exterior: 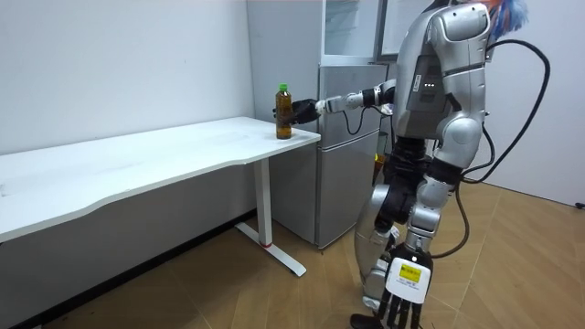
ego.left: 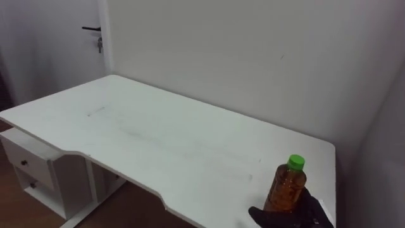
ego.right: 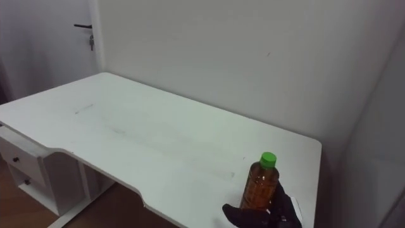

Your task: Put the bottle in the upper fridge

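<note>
i see the bottle, amber with a green cap, standing upright on the white table near its right-hand end, close to the front edge. the right hand has its dark fingers open beside the bottle's lower part. in the room view the robot stands at that end of the table, just beside the grey fridge, right arm stretched out. the left hand hangs low at its side, fingers slack and pointing down
</note>
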Tool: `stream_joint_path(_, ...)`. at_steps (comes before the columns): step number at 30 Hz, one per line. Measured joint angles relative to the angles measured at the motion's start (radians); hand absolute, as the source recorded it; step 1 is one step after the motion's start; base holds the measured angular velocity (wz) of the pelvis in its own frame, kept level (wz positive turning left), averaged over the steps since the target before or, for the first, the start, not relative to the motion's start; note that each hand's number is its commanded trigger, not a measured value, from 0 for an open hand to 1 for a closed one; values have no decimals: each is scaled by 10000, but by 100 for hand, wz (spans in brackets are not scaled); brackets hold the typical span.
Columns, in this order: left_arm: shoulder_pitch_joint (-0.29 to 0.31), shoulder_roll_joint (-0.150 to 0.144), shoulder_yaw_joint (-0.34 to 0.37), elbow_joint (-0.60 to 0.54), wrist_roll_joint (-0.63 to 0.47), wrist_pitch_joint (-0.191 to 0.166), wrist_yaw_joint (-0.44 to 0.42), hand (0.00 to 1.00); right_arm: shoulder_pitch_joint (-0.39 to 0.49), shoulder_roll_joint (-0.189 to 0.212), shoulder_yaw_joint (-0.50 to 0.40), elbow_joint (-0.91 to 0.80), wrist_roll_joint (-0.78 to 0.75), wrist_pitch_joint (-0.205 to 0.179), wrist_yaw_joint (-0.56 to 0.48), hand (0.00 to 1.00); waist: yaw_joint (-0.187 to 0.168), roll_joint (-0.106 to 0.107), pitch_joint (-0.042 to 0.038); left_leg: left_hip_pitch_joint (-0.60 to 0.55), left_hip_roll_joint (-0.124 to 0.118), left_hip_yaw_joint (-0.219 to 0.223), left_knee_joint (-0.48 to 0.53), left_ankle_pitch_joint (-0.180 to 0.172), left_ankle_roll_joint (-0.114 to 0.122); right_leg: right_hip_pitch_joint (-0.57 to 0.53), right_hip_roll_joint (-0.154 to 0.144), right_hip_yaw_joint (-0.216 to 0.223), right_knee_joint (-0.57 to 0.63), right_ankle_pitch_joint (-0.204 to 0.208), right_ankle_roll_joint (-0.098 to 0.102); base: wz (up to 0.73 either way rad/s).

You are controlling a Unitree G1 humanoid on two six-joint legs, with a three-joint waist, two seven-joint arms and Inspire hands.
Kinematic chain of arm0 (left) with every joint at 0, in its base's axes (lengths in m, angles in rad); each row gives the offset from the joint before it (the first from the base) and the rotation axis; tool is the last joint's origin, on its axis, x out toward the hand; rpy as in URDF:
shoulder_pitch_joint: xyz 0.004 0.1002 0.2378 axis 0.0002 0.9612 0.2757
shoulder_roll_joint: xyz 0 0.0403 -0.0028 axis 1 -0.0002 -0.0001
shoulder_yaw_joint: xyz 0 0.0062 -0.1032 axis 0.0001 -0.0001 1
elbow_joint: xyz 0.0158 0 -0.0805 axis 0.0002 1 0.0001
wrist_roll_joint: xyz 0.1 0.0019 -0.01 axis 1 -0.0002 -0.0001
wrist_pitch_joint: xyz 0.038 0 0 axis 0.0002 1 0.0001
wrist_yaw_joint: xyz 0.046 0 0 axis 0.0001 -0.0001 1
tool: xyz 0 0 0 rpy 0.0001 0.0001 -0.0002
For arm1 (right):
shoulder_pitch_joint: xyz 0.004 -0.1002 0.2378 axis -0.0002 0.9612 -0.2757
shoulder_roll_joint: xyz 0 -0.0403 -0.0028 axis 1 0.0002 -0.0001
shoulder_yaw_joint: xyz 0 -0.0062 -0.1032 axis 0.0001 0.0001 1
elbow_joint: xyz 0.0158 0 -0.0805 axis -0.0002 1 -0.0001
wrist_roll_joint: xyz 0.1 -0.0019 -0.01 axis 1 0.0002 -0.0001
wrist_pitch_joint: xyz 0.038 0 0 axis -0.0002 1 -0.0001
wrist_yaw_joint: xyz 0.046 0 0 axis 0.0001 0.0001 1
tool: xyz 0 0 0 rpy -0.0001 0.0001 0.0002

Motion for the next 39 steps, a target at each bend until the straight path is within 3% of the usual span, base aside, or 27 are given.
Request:
stream_joint_path(12,8,-4,9,-72,-5,-94,-2,0,-270,-52,-100,602,316,-70,-788,0,65,91,26,-37,-9,-3,30,-2,1,-30,-20,5,45,-7,10,0)
stream_joint_path(15,15,-7,10,-146,-4,-90,-6,0,-459,-72,-99,661,310,-69,-837,0,78,168,55,-126,-23,-14,157,-20,22,-286,-140,-29,392,-75,69,0)
stream_joint_path(19,12,-5,8,-174,-8,-83,-5,0,-651,-143,-99,793,310,-68,-966,0,204,218,39,-276,-121,-61,229,-6,56,-451,-304,-265,608,-170,53,2)
stream_joint_path(26,6,2,-38,-175,-26,-75,-6,0,-726,-184,-93,793,310,-66,-1143,0,298,169,-13,-611,-202,-109,391,16,144,-723,-408,-262,736,-194,47,3)
stream_joint_path(39,22,-16,-81,-169,-731,-56,6,0,-1167,-191,-102,794,313,-64,-1636,0,325,229,16,-839,-255,-372,579,5,161,-779,-399,-183,740,-194,52,7)
